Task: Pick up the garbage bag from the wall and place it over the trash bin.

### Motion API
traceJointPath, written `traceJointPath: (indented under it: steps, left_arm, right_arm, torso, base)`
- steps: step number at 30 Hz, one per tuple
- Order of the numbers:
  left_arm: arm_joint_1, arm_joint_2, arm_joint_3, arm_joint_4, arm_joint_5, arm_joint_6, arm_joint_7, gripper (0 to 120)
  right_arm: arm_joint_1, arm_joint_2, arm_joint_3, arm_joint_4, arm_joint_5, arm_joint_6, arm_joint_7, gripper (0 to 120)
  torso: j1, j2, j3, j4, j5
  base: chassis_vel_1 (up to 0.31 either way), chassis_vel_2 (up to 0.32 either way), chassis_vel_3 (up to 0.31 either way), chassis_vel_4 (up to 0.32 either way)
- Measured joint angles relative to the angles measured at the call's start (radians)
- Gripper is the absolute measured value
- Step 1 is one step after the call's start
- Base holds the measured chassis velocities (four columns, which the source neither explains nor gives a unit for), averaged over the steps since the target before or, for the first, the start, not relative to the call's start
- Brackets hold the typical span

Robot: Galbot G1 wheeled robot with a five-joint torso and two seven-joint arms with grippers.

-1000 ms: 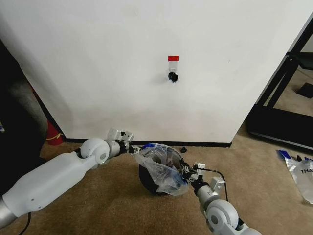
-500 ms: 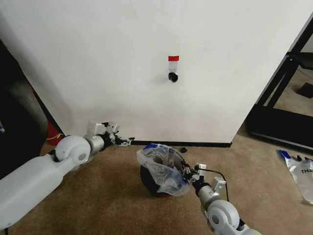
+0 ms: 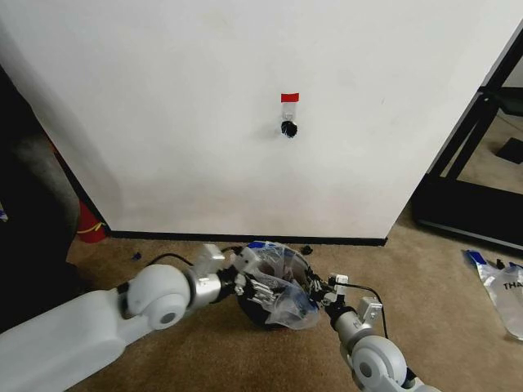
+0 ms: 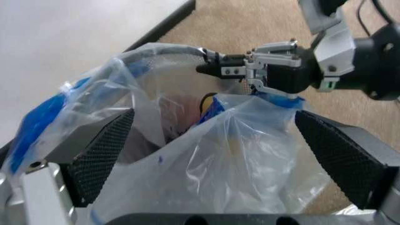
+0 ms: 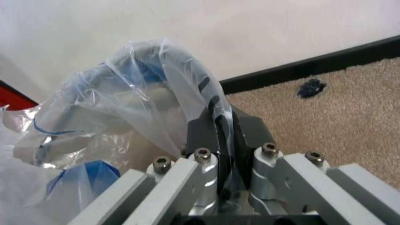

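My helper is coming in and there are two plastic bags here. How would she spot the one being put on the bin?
Start at the white wall with the black hook. On the carpet below the hook stands the trash bin; the garbage bag is draped over it, between two robot arms. The other bag lies flat, alone, far off to the right.

My left claw (image 3: pixel 245 287) at the bin's (image 3: pixel 260 312) left side, bag (image 3: pixel 282 286) over the bin between my claws, right claw (image 3: pixel 315 290) at its right, wall (image 3: pixel 204 106) behind, hook (image 3: pixel 288 128) above.
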Motion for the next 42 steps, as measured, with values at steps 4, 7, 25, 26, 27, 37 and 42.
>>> traceJointPath:
  steps: [4, 7, 25, 26, 27, 37, 42]
  left_arm:
    - [-0.048, -0.022, 0.048, 0.023, 0.003, 0.002, 0.005, 97]
    - [-0.07, -0.031, 0.08, 0.036, 0.006, 0.003, 0.012, 93]
    - [-0.111, -0.041, 0.178, 0.111, 0.07, 0.001, 0.039, 32]
    - [-0.109, -0.039, 0.181, 0.111, 0.074, -0.002, 0.038, 24]
    - [-0.109, -0.039, 0.181, 0.111, 0.074, -0.002, 0.038, 24]
    - [-0.072, -0.022, 0.168, 0.103, 0.082, -0.012, 0.031, 0]
    - [-0.004, 0.006, 0.106, 0.078, 0.086, -0.023, 0.024, 0]
  right_arm:
    - [-0.004, -0.001, 0.002, 0.001, -0.001, 0.0, 0.0, 1]
    - [-0.004, 0.001, 0.003, 0.001, -0.001, 0.0, 0.0, 1]
    - [0.01, 0.007, -0.007, -0.008, 0.0, -0.003, 0.004, 1]
    - [0.011, 0.006, -0.007, -0.008, 0.002, -0.003, 0.004, 1]
    - [0.011, 0.006, -0.007, -0.008, 0.002, -0.003, 0.004, 1]
    - [0.013, 0.011, -0.005, -0.009, 0.007, -0.003, 0.008, 1]
    - [0.014, 0.017, 0.0, -0.01, 0.017, -0.004, 0.016, 1]
  torso:
    - [0.0, 0.0, 0.0, 0.0, 0.0002]
    - [0.0, 0.0, 0.0, 0.0002, 0.0001]
    - [0.0, 0.0, 0.0, 0.0002, 0.0]
    - [0.0, 0.0, 0.0, 0.0002, 0.0]
    - [0.0, 0.0, 0.0, 0.0002, 0.0]
    - [0.0, 0.0, 0.0, 0.0002, -0.0001]
    - [0.0, 0.0, 0.0, 0.0, -0.0001]
  base:
    - [0.0, 0.0, 0.0, 0.0]
    - [0.0, 0.0, 0.0, 0.0]
    - [0.0, 0.0, 0.0, 0.0]
    - [0.0, 0.0, 0.0, 0.0]
    - [0.0, 0.0, 0.0, 0.0]
    - [0.0, 0.0, 0.0, 0.0]
    - [0.0, 0.0, 0.0, 0.0]
